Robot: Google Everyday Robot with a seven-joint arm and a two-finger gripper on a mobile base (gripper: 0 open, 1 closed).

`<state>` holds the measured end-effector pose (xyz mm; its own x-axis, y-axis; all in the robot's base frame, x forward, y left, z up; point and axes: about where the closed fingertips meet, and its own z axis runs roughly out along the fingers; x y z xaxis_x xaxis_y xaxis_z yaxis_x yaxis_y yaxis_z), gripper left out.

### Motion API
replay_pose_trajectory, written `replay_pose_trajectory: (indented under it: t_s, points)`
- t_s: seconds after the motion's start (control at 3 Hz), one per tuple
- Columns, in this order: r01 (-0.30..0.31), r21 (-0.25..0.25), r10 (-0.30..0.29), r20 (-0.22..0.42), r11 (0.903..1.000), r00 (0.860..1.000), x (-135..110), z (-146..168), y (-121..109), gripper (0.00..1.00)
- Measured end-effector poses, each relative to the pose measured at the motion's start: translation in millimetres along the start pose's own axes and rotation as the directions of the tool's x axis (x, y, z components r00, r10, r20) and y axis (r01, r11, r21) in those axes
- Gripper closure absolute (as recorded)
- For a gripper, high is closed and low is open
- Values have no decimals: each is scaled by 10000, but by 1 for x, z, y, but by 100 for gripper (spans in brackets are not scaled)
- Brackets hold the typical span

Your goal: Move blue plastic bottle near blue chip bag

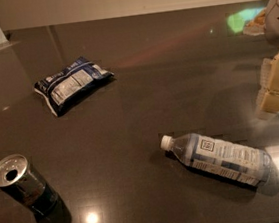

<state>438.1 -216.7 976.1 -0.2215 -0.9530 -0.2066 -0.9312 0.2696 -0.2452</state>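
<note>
The blue plastic bottle (219, 158) lies on its side on the dark table (144, 108), at the front right, with its white cap pointing left. The blue chip bag (72, 83) lies flat at the back left, well apart from the bottle. My gripper (276, 87) hangs at the right edge of the view, above and to the right of the bottle. It is partly cut off by the frame and holds nothing that I can see.
A shiny dark metal can (23, 185) with an open top stands at the front left. A pale wall runs along the table's far edge. A bright green reflection shows on the table at the back right.
</note>
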Motion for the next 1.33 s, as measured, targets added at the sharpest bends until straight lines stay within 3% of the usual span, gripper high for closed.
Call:
replay_pose_trajectory:
  t_s: [0.67,1.33]
  points:
    - [-14,-61,15,132,10000,9999,3,5,10,0]
    - [-283,-526,333,971,9982,9947,13,24,58,0]
